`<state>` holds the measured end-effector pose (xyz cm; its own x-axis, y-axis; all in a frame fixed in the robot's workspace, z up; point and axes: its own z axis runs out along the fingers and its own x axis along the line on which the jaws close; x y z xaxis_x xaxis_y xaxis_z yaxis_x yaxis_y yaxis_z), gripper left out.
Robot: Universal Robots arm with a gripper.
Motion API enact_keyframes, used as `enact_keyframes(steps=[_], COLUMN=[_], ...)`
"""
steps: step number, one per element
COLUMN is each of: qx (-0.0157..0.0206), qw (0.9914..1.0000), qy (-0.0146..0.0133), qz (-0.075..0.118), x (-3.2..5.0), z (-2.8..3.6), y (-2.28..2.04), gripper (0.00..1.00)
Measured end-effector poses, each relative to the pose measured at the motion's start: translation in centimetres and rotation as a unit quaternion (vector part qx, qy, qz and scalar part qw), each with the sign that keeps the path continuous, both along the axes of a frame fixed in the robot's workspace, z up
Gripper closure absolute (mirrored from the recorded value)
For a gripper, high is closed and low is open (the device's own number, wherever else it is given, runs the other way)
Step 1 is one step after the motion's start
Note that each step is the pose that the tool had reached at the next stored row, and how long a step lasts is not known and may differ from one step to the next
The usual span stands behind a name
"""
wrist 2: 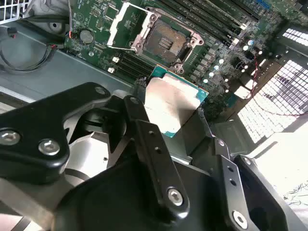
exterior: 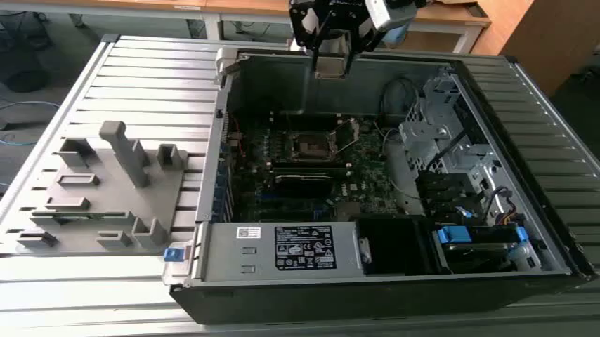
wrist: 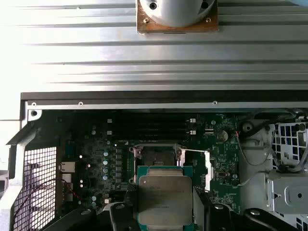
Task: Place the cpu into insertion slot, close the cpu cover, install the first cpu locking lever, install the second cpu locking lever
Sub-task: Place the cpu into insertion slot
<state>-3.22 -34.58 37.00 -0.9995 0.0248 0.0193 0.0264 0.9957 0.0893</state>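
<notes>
Gripper (exterior: pixel 333 69) clamped on cpu (wrist 2: pixel 171 103) by its edges, chip held flat, well above the board. Insertion slot (wrist 2: pixel 161 43) bare; cpu cover (wrist 2: pixel 115 29) flipped open, prob. so chip can seat.

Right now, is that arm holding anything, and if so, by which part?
Yes. It holds the cpu, a small flat square chip. The fingers pinch it by two opposite side edges, leaving its grey metallic top uncovered.
</notes>
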Motion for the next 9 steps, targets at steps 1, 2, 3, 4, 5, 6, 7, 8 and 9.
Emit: enact_keyframes(steps=[1, 2, 3, 4, 5, 6, 7, 8, 9], qx=[0.0000, 0.0000, -0.0001, -0.0001, -0.0001, 0.0000, 0.0001, 0.0001, 0.0000], qw=[1.00000, 1.00000, 1.00000, 1.00000, 1.00000, 1.00000, 1.00000, 1.00000, 1.00000], qy=[0.0000, 0.0000, 0.0000, 0.0001, 0.0000, 0.0000, 0.0000, 0.0000, 0.0000], qz=[0.000, 0.000, 0.000, 0.000, 0.000, 0.000, 0.000, 0.000, 0.000], x=[0.00, 0.00, 0.00, 0.00, 0.00, 0.00, 0.00, 0.00, 0.00], z=[0.00, 0.00, 0.00, -0.02, -0.03, -0.05, -0.09, -0.13, -0.18], y=[0.00, 0.00, 0.00, 0.00, 0.00, 0.00, 0.00, 0.00, 0.00], gripper=[0.46, 0.46, 0.46, 0.46, 0.46, 0.46, 0.46, 0.46, 0.46])
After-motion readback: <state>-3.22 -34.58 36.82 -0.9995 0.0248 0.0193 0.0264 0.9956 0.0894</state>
